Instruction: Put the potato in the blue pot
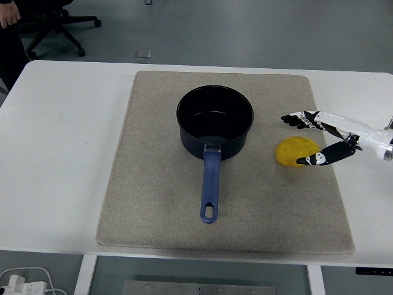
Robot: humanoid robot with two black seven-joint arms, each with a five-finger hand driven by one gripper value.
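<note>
Potato, yellow and rounded, on the right part of a grey-beige mat, well right of the pot and apart from it, nearer the mat's right edge than its middle. Right hand reaching in from the right edge of the head view, black fingers spread over the potato's far side, thumb stretched along its near right side, the potato sitting between them; whether any fingertip actually touches the potato, impossible to tell; no closed grasp visible. White forearm shell trailing off toward the right edge, over bare table. Blue pot upright near the mat's middle, dark inside, nothing visible in it. Long blue handle pointing toward the table's near edge, with a hanging hole at its tip, lying flat over the mat. White table under the mat, wide bare margins to left and right. Beyond the far edge, grey floor, the base of a black office chair at upper left. Person's hand and dark clothing at the very top left corner, well away from the table's things. White cable and plug below the table at bottom left
</note>
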